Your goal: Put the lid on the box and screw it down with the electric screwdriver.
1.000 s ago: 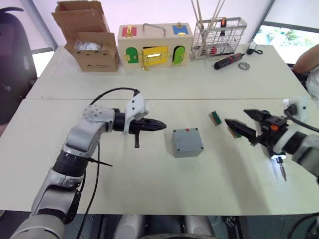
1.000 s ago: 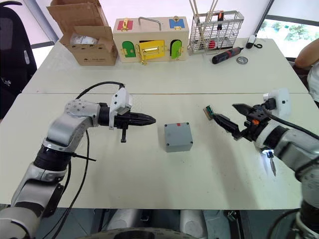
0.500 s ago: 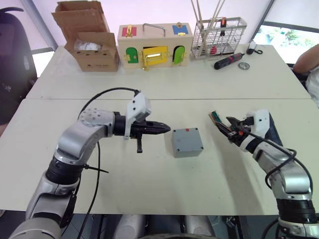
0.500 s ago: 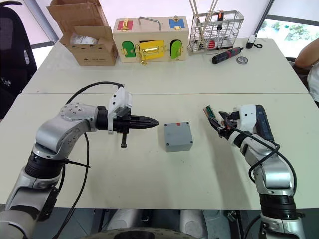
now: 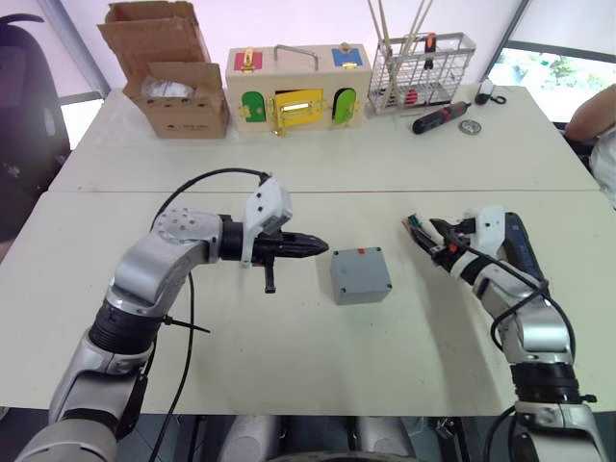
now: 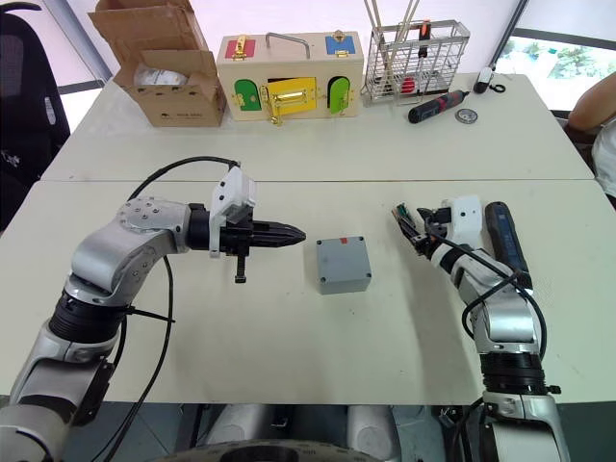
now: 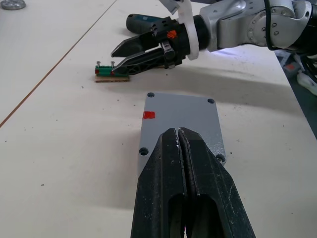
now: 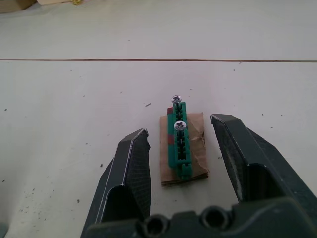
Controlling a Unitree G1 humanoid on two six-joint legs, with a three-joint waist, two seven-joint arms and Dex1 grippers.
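Grey box (image 5: 361, 275) unmoved, electric screwdriver (image 6: 505, 241) now lying beside right gripper (image 8: 182, 148)

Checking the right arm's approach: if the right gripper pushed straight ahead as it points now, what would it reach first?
Probably the green screw holder, lying just ahead of the open right gripper, in line with the gap between its fingers.

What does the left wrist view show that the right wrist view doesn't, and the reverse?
Left wrist view: the shut left gripper aimed at the box with the lid on it, and the electric screwdriver lying beyond the right gripper. Right wrist view: nothing new, just a closer look at the two screws. Both: the green holder on cardboard, ahead of the open right gripper.
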